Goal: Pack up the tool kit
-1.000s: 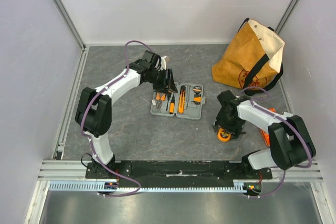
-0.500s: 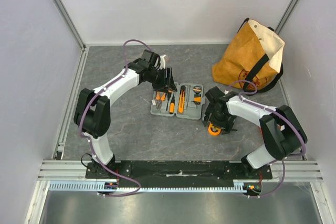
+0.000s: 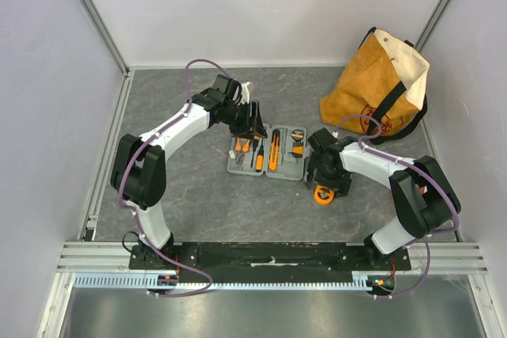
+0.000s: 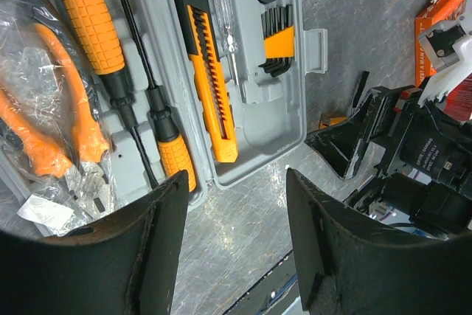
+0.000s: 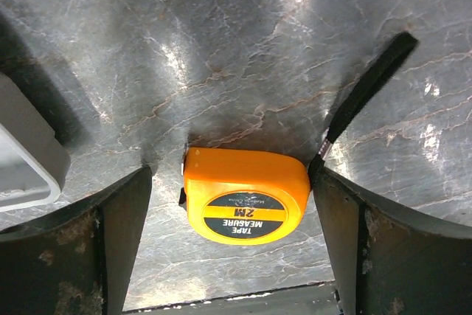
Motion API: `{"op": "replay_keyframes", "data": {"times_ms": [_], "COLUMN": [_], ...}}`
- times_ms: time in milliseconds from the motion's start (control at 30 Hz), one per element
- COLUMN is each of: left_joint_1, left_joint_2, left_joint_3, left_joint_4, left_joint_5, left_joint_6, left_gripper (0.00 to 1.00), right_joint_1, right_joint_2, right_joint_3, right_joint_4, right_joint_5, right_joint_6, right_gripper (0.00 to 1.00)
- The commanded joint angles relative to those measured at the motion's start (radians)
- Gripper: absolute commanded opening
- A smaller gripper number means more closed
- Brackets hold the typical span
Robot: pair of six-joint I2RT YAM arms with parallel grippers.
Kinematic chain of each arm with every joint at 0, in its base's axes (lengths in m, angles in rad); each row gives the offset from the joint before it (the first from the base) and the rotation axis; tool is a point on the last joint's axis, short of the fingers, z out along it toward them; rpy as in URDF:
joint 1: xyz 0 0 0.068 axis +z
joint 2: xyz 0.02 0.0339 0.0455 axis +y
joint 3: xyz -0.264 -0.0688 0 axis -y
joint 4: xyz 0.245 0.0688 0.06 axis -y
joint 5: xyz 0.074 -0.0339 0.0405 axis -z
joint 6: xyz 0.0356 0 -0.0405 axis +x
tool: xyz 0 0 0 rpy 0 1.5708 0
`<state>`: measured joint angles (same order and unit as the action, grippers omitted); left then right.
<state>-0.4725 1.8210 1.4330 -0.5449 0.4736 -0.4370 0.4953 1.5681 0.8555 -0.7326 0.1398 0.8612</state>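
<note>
In the overhead view, a flat grey plastic hinged case point(image 3: 266, 173) is seen lying open near the middle of the dark stone-patterned table point(image 3: 198, 187), with orange-and-black tools seated in its slots. The left gripper point(image 3: 255, 128) is held over the case's upper left corner. The right gripper point(image 3: 325, 182) is set just right of the case, over an orange tape measure point(image 3: 322, 195) that lies on the table outside the case. A tan canvas bag with black straps point(image 3: 379, 89) is placed at the upper right. In the left wrist view, the left gripper point(image 4: 234, 178) is shown partly open with nothing between its jaws. Above it in the frame, the case point(image 4: 295, 108) is seen holding two orange-handled screwdrivers point(image 4: 96, 27), an orange utility knife point(image 4: 206, 71) and, at the left edge, pliers point(image 4: 51, 108) wrapped in clear plastic. In the right wrist view, the right gripper point(image 5: 230, 175) is set wide around the tape measure point(image 5: 247, 201): the finger point(image 5: 354, 241) at frame right is touching or just beside it, while bare table is visible between it and the other finger point(image 5: 88, 248). A corner of the case point(image 5: 26, 160) is seen at the left edge.
</note>
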Motion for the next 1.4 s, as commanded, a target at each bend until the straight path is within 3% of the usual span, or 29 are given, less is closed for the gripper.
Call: {"op": "replay_keyframes", "data": {"times_ms": [0,167,233,400,633,767,900,1100,1367], "left_joint_1": [0.005,0.003,0.005,0.006,0.006,0.006,0.005,0.006,0.006], "left_joint_2": [-0.043,-0.043,-0.043,-0.042,-0.042,-0.037,-0.034,-0.035,-0.045], "left_joint_3": [-0.003,-0.005,-0.005,-0.008,-0.011,-0.009,-0.006,-0.009,-0.016], "left_joint_4": [0.000,-0.001,-0.001,-0.001,0.000,0.000,-0.001,-0.001,0.000], "left_joint_5": [-0.003,-0.003,-0.006,-0.007,-0.009,-0.009,-0.003,-0.003,-0.012], "left_joint_6": [0.021,0.021,0.021,0.021,0.021,0.020,0.018,0.020,0.018], "left_gripper": [0.61,0.61,0.61,0.61,0.61,0.61,0.61,0.61,0.61], "right_joint_1": [-0.004,-0.003,-0.003,-0.001,0.020,0.028,0.028,0.037,0.081], "right_joint_2": [0.086,0.092,0.096,0.110,0.090,0.075,0.095,0.102,0.009], "right_joint_3": [-0.065,-0.075,-0.076,-0.081,-0.079,-0.088,-0.093,-0.073,0.123], "right_joint_4": [0.104,0.121,0.116,0.110,0.090,0.088,0.101,0.114,-0.008], "right_joint_5": [0.144,0.119,0.107,0.099,0.098,0.093,0.090,0.109,0.188], "right_joint_6": [-0.067,-0.091,-0.097,-0.106,-0.123,-0.134,-0.148,-0.152,-0.134], "right_gripper": [0.94,0.73,0.69,0.69,0.83,0.82,0.71,0.43,0.37]}}
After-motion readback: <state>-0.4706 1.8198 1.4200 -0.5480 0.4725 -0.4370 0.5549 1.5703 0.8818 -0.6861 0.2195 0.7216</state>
